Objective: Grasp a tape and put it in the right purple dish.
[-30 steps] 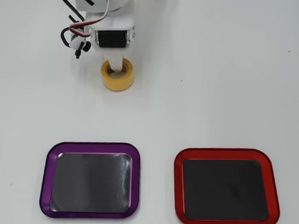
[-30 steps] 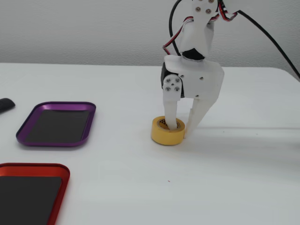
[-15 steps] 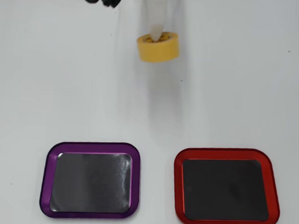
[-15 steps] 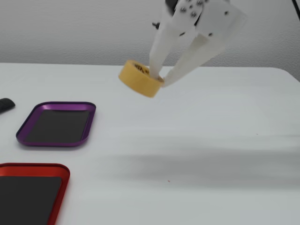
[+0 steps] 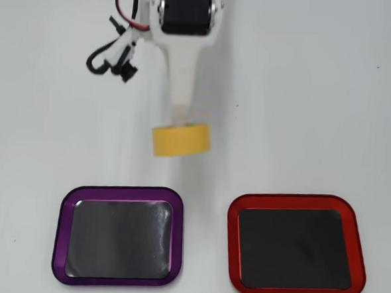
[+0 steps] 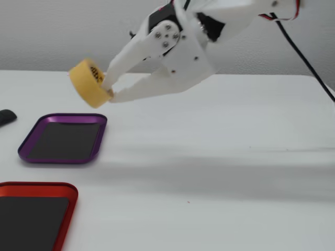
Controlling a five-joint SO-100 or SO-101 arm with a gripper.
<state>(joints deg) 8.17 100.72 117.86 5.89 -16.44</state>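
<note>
My white gripper (image 6: 107,88) is shut on the yellow tape roll (image 6: 88,82) and holds it in the air above the table. In the overhead view the tape (image 5: 180,139) hangs at the gripper's tip (image 5: 178,122), above the gap between the two trays. The purple dish (image 5: 121,192) lies at the lower left of the overhead view, with a dark inner surface and nothing in it. In the fixed view the purple dish (image 6: 31,140) lies below and slightly left of the tape.
A red-rimmed tray (image 5: 298,200) of the same shape lies to the right of the purple one in the overhead view, and at the bottom left in the fixed view (image 6: 39,187). Black and red cables (image 5: 115,52) hang beside the arm. A dark object (image 6: 6,117) lies at the fixed view's left edge.
</note>
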